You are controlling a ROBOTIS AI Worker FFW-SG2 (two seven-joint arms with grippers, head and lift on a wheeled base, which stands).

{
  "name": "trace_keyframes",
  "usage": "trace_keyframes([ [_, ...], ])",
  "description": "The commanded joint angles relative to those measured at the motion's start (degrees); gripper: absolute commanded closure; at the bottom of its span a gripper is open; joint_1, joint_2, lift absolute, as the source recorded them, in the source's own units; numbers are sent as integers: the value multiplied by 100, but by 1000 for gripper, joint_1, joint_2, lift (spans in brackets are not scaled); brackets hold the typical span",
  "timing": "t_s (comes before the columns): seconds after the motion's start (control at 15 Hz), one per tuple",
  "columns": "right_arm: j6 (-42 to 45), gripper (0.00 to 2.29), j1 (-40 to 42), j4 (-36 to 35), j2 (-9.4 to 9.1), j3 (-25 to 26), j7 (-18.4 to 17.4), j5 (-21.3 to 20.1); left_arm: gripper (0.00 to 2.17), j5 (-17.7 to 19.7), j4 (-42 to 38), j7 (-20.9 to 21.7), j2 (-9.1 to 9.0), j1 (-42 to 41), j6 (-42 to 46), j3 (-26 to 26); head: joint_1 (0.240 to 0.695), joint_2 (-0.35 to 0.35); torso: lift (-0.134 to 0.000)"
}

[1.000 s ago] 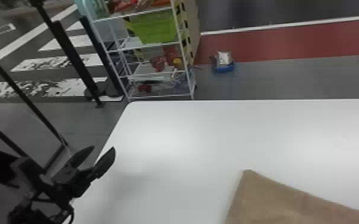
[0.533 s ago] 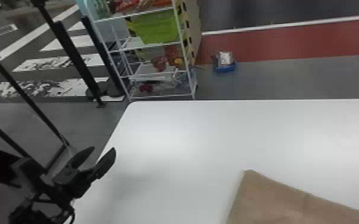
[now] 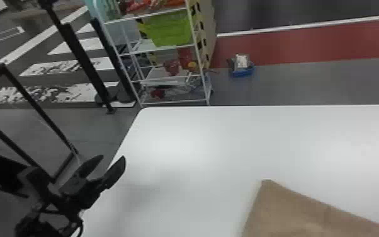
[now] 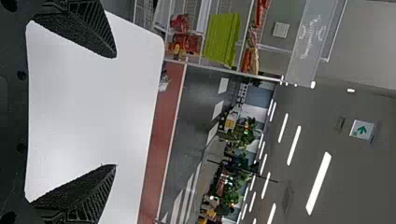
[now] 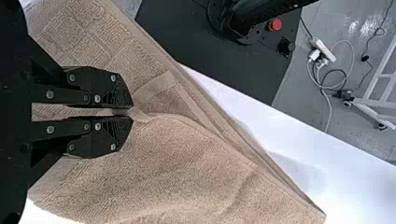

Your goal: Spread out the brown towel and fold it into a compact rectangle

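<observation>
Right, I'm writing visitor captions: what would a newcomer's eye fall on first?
Probably the brown towel on the white table, pinched by the right gripper. Next, the left gripper, open by the table's left edge. Then the lime-green bin on the rack behind.

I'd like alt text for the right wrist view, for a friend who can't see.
The right gripper pinches a bit of the brown towel between its two black fingers, with cloth spread around them over a white table. Beyond the table's edge are a red button and a white power strip on grey floor.
</observation>
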State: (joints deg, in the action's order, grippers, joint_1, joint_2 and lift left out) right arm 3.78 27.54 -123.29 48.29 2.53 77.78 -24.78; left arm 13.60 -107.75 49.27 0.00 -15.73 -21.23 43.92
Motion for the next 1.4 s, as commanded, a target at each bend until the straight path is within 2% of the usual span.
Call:
trace_keyframes([
  [0.0,-110,1055,-3,-125,5,55,54,272,36,3,0,4,-15,0,0,12,695,334,-124],
  [0.27,-374,1055,85,-415,14,46,54,501,36,3,-18,39,-15,0,0,29,695,350,-124],
  [0.87,-356,1031,173,-274,14,-411,54,52,39,38,-35,74,-15,-26,0,100,695,350,-124],
  [1.0,-426,279,138,-274,14,-394,54,88,39,47,-27,83,-15,-35,0,126,695,350,-124],
  [1.07,-479,144,120,-274,5,-385,54,123,39,47,-27,83,-15,-35,0,126,695,350,-124],
  [1.33,-567,144,85,-353,-12,-244,54,422,39,47,-27,92,-15,-35,0,126,695,350,-124],
])
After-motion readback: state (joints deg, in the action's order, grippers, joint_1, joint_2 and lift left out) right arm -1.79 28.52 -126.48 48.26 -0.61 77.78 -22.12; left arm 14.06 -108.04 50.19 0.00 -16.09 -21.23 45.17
